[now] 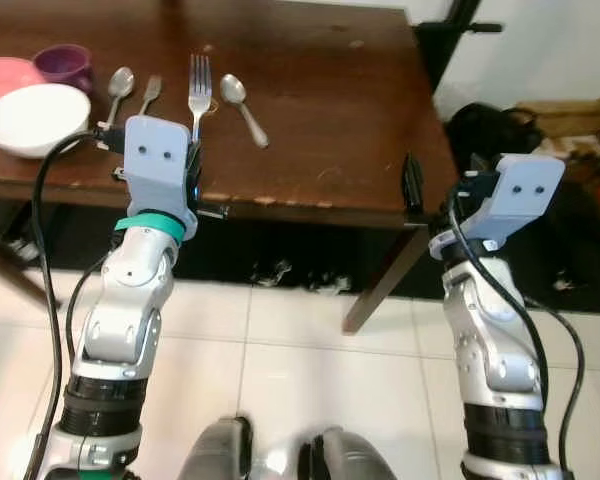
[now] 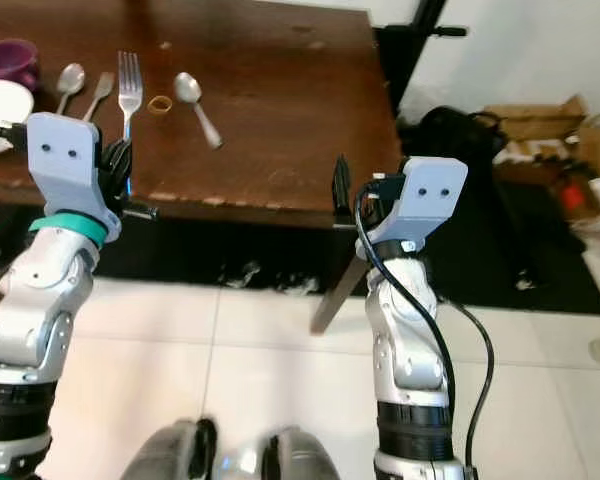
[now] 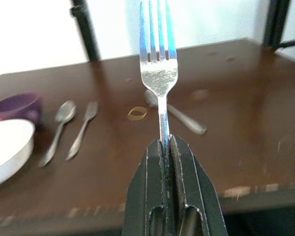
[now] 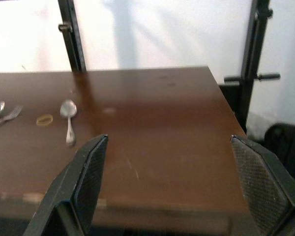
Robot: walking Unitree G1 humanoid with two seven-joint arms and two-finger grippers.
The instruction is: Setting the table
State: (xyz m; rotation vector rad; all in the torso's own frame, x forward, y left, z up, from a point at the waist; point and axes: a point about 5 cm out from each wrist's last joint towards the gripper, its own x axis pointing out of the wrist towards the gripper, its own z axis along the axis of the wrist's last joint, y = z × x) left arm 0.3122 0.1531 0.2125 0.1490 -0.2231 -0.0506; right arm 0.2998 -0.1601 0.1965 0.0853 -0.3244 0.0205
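Note:
My left gripper [image 3: 166, 142] is shut on the handle of a silver fork [image 3: 159, 73], which it holds tines-forward over the near edge of the dark wooden table [image 1: 320, 90]. The same fork [image 1: 198, 85] rises past my left wrist. On the table lie a spoon [image 1: 118, 88], a smaller fork [image 1: 150, 93], another spoon [image 1: 243, 105] and a rubber band [image 2: 160, 103]. A white bowl [image 1: 35, 118], a pink plate [image 1: 5, 75] and a purple cup [image 1: 65, 65] stand at the table's left. My right gripper [image 4: 168, 140] is open, with nothing in it, at the near right corner.
A table leg [image 1: 380, 285] slants down to the white tiled floor. To the right of the table are a black bag [image 1: 490, 130] and cardboard clutter [image 1: 570, 120] on a dark mat. A black stand [image 1: 450, 35] rises behind the far right corner.

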